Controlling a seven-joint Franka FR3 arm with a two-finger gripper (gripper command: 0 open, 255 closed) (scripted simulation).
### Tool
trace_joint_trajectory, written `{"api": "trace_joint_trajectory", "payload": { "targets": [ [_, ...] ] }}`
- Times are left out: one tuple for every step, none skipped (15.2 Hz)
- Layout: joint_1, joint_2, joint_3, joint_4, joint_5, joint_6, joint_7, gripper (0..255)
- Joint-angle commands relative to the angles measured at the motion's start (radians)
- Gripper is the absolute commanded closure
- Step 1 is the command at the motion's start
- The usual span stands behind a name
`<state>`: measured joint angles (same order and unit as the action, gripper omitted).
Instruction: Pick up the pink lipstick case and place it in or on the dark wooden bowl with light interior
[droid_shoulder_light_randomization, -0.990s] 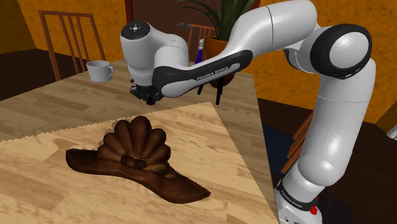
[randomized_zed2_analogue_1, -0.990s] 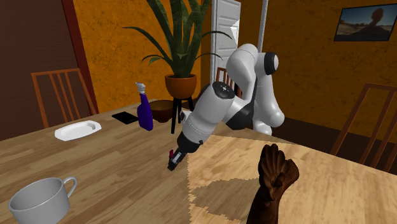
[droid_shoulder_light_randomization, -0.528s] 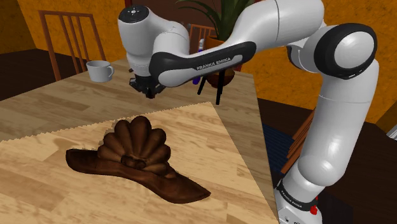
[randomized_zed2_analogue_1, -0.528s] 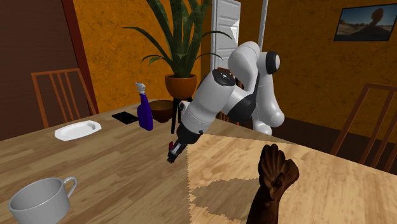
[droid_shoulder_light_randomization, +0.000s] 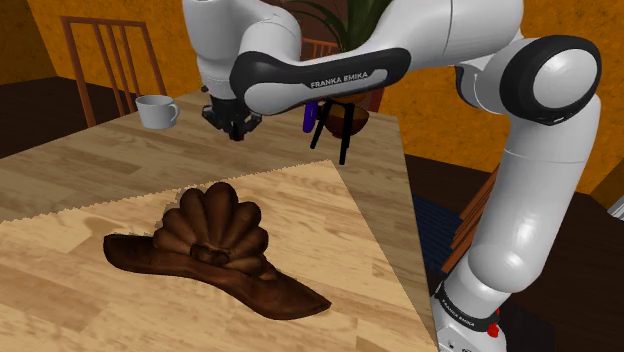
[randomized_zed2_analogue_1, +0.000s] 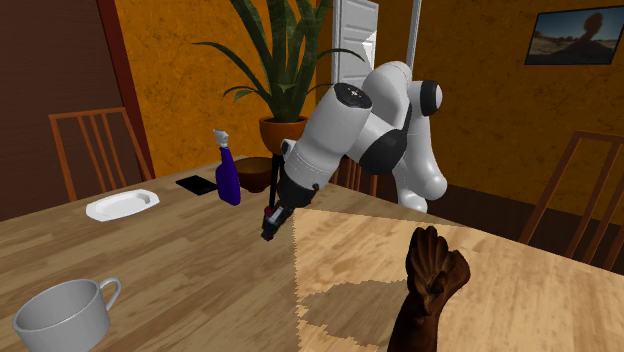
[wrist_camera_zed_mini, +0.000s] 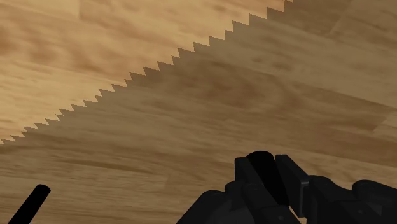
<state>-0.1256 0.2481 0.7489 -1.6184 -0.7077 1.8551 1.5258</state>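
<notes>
Shoulder view, gripper (droid_shoulder_light_randomization: 236, 130) off the table, well short of the dark bowl (droid_shoulder_light_randomization: 356, 119), itself partly hidden behind the plant stand's legs, second exterior view, fingers pinched narrow on the lipstick case (randomized_zed2_analogue_1: 267, 214), a pink speck, apart from the bowl, wrist view, fingers close around a dark stub, colour unclear.

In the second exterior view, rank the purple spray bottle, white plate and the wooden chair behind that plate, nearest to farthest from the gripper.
Gripper, shut on the lipstick case:
1. Purple spray bottle, close beside it.
2. White plate, farther along the table.
3. Wooden chair, beyond the plate.
</notes>
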Motion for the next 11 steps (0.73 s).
{"api": "trace_joint_trajectory", "payload": {
  "targets": [
    [0.003, -0.002, 0.002, 0.024, 0.006, -0.023, -0.013, 255],
    [0.005, -0.003, 0.003, 0.036, 0.008, -0.034, -0.019, 255],
    [0.006, -0.003, 0.004, 0.049, 0.01, -0.045, -0.025, 255],
    [0.008, -0.002, 0.005, 0.062, 0.012, -0.056, -0.031, 255],
    [0.01, -0.002, 0.006, 0.075, 0.013, -0.068, -0.038, 255],
    [0.013, -0.001, 0.006, 0.089, 0.014, -0.079, -0.044, 255],
    [0.015, 0.0, 0.007, 0.103, 0.015, -0.091, -0.05, 255],
    [0.018, 0.001, 0.008, 0.117, 0.015, -0.103, -0.056, 255],
    [0.021, 0.003, 0.008, 0.132, 0.015, -0.115, -0.062, 255],
    [0.024, 0.005, 0.009, 0.147, 0.015, -0.128, -0.067, 255],
    [0.027, 0.007, 0.009, 0.163, 0.015, -0.14, -0.073, 255]
  ]
}}
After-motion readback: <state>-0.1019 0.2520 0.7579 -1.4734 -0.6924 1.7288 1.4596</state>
